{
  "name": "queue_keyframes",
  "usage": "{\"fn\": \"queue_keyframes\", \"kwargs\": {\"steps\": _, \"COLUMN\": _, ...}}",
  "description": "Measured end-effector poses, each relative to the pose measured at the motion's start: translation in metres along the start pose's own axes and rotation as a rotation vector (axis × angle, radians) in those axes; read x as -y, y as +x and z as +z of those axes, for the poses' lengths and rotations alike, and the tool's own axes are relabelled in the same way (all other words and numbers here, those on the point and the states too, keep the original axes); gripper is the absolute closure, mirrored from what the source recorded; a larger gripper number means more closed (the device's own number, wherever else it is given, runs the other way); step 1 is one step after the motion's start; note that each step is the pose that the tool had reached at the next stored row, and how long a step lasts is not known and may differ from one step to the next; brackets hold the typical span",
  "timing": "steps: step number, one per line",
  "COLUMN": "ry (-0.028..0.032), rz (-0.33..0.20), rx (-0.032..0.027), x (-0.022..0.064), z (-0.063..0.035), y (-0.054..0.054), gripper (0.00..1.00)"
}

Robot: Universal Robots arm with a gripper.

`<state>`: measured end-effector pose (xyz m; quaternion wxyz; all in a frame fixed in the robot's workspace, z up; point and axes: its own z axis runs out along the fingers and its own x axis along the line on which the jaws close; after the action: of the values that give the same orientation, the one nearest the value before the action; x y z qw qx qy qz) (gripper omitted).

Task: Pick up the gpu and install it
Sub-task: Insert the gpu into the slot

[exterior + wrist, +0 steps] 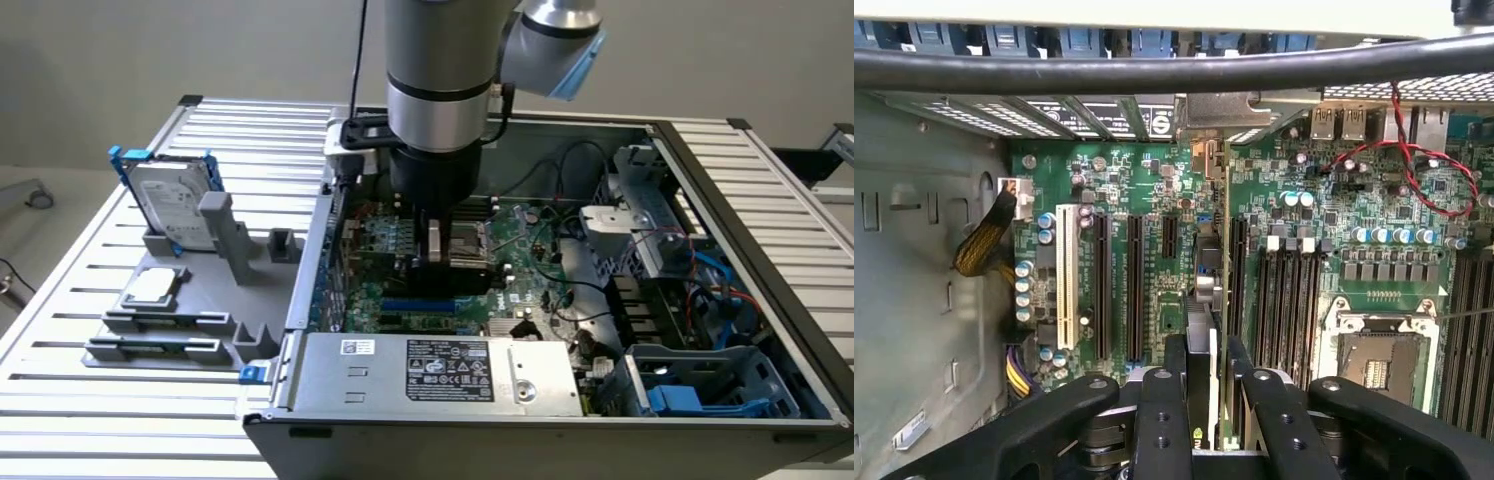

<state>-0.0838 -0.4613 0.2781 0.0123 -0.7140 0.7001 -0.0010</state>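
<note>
1. The robot arm's black two-fingered gripper [445, 255] reaches down into the open grey metal computer case [747, 180].
2. Its jaws are partly closed and clamp the gpu [454, 282], a flat card with a green board and a black cooler, one finger [1159, 400] on each face.
3. In the wrist view the gpu [1204, 275] stands on edge between the long black expansion slots of the green motherboard [1114, 180], with its metal bracket towards the case wall.
4. I cannot tell whether the card is seated in a slot.
5. At the exterior view's left, a grey plastic parts holder [200, 320] on the slatted aluminium table [80, 400] carries a silver hard drive in a blue frame [171, 205] and a small square silver processor chip [151, 285], well apart from the gripper.
</note>
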Motion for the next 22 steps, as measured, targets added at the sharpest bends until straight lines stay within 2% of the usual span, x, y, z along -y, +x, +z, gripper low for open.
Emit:
{"fn": "queue_keyframes", "kwargs": {"steps": 10, "ry": -0.0001, "rz": -0.001, "rx": -0.0001, "x": -0.0015, "z": 0.0096, "y": 0.001, "gripper": 0.74}}
{"fn": "queue_keyframes", "kwargs": {"steps": 22, "ry": -0.0002, "rz": -0.008, "rx": -0.0001, "x": -0.0039, "z": 0.0137, "y": 0.001, "gripper": 0.74}}
